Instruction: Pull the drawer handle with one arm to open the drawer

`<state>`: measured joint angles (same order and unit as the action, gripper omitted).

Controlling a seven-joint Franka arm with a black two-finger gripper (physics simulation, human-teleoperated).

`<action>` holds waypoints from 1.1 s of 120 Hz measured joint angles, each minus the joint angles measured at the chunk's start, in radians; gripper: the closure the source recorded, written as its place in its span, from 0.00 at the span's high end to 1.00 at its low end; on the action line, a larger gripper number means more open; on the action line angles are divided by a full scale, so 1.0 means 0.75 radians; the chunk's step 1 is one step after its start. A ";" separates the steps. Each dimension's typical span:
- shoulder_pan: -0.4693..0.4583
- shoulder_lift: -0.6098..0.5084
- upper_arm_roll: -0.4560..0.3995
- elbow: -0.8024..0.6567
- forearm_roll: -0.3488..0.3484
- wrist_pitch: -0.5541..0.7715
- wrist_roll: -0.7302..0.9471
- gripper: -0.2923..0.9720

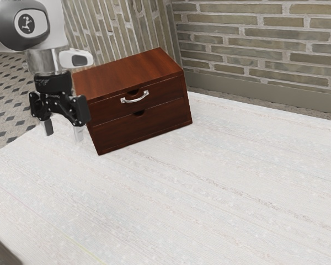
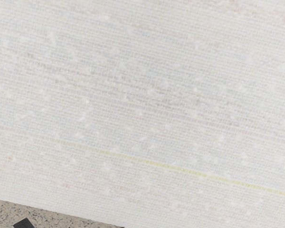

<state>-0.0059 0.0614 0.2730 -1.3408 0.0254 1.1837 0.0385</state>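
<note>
A dark red wooden cabinet (image 1: 133, 99) with two drawers stands on the white table (image 1: 209, 187) toward the back. The upper drawer carries a curved silver handle (image 1: 134, 98); both drawer fronts sit flush with the cabinet. My gripper (image 1: 63, 131) hangs at the exterior view's left, beside the cabinet's left corner and a little above the table. Its fingers (image 1: 48, 128) point down, stand apart and hold nothing. The handle lies well to the right of the gripper. Under my hand the wrist view shows bare white tabletop (image 2: 142, 104).
A brick wall (image 1: 265, 38) runs behind the table. Tiled floor (image 1: 5, 94) lies beyond the table's left edge, and a strip of floor (image 2: 28, 218) also appears in the wrist view. Wide open tabletop stretches in front of the cabinet.
</note>
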 joint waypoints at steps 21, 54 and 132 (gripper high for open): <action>-0.069 -0.026 0.028 0.135 -0.010 0.197 0.017 0.77; -0.092 0.131 -0.127 0.354 0.113 0.361 0.244 0.77; 0.040 0.569 -0.125 0.395 0.161 1.024 0.846 0.68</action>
<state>0.0243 0.4885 0.1794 -1.0444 0.1461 1.9514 0.6729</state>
